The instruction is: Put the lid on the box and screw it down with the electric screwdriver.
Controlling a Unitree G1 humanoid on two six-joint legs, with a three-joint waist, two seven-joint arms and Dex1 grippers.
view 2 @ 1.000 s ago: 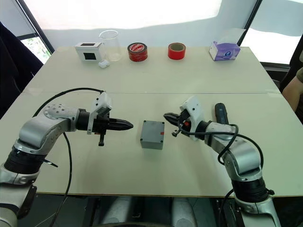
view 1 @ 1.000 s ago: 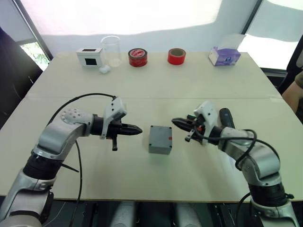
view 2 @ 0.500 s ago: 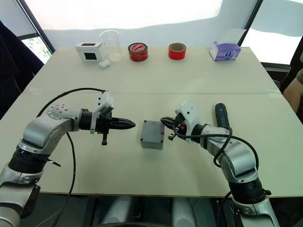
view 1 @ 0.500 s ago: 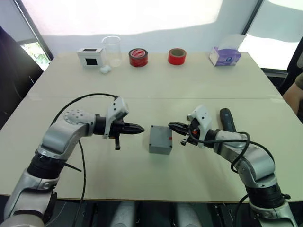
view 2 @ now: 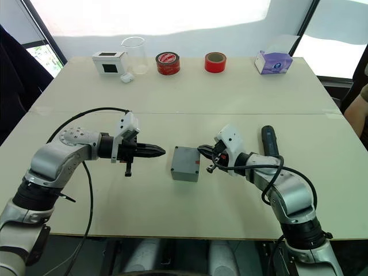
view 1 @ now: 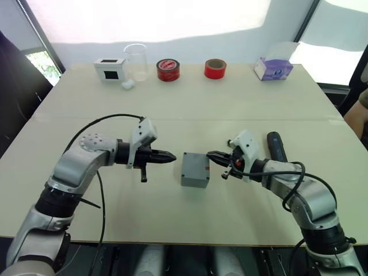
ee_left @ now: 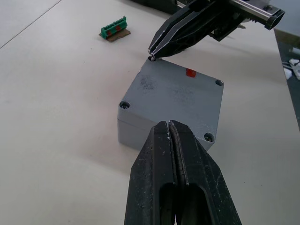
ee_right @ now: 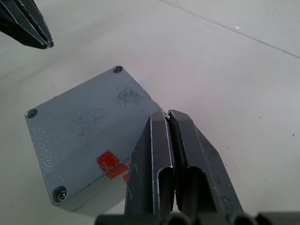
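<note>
Lid (ee_left: 176,96) sits already on the box (view 1: 194,170), which stands on the bench (view 1: 184,103) between your two arms; four corner holes show on its top, and whether screws sit in them I cannot tell. Compared with one second ago, your right gripper (ee_right: 167,115) has travelled only a little, close by the box's right edge, and its clenched tip now touches, or almost touches, the corner near the red mark (ee_right: 108,161). In the last half second it moved hardly at all. Your left gripper (ee_left: 169,124) is also clenched, holding nothing, and it has crept only a little closer; it points at the box's left side from just beside it.

For the task, I judge this means you are setting a screw into a corner hole of the covered box, not fastening it yet. The electric screwdriver (view 1: 276,145) lies untouched on the bench behind your right forearm. So the screwing step has not begun, and one arm must leave the box to fetch the tool.
</note>
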